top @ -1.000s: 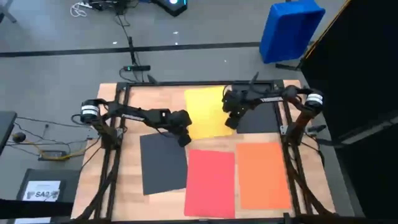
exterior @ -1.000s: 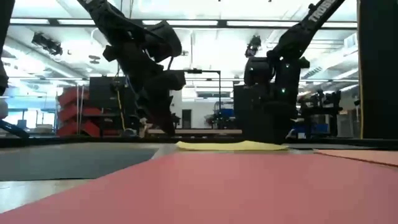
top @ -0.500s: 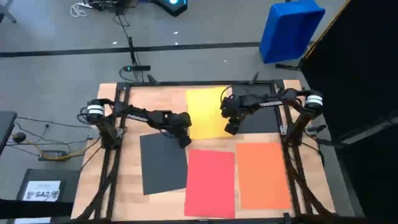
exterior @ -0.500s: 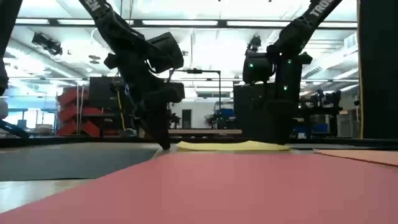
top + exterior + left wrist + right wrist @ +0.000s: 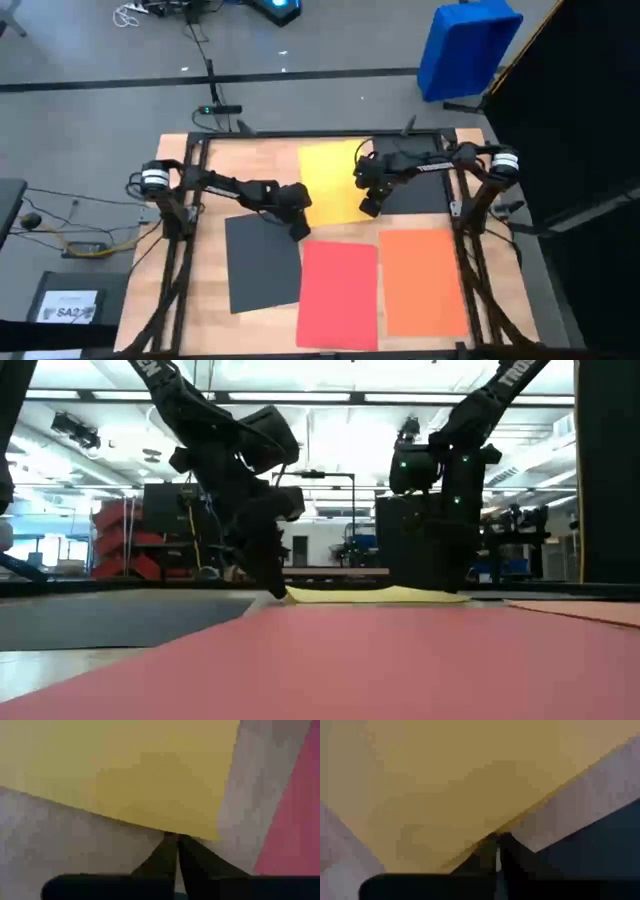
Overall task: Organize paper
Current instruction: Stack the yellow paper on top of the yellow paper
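A yellow sheet lies flat at the table's far middle. Nearer lie a dark grey sheet, a red sheet and an orange sheet. A second dark sheet lies right of the yellow one, under my right arm. My left gripper is shut, tips down at the yellow sheet's near-left corner. My right gripper is shut, tips down at its near-right corner. My left gripper sets its shut fingertips against the yellow sheet's left edge, close to the near-left corner, slanting down from the table's left. The sheet lies flat. My right gripper sets its shut fingertips against the right edge, near the near-right corner, pointing almost straight down.
A black frame runs around the wooden tabletop. A blue bin stands on the floor beyond the far right corner. Bare wood shows left of the yellow sheet.
My left gripper has sunk to the tabletop and edged toward the yellow sheet's left edge. My right gripper has shifted a little toward the near edge, along the sheet's right side. Both stay shut.
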